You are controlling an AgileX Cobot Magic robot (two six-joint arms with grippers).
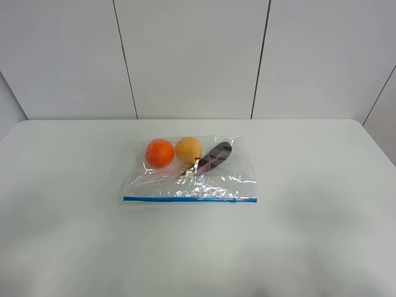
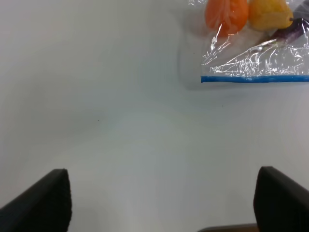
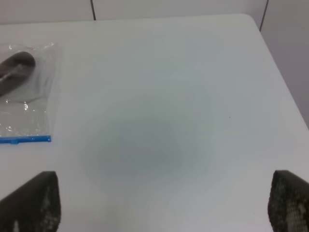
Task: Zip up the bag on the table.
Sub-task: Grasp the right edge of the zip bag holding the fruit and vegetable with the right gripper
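Observation:
The clear crinkly bag (image 1: pixel 189 176) lies flat in the middle of the white table (image 1: pixel 322 185), its blue seal strip (image 1: pixel 189 199) along the near edge. Inside are an orange ball (image 1: pixel 159 153), a yellow fruit (image 1: pixel 189 149) and a purple item (image 1: pixel 214 156). Neither gripper shows in the high view. The left gripper (image 2: pixel 161 198) is open, its black fingertips (image 2: pixel 41 200) far apart, well short of the bag's left end (image 2: pixel 251 58). The right gripper (image 3: pixel 161 203) is open, fingertips (image 3: pixel 34 200) apart, to the right of the bag's right end (image 3: pixel 26 92).
A white panelled wall (image 1: pixel 192 59) stands behind the table. The table's rounded far right corner (image 3: pixel 251 19) shows in the right wrist view.

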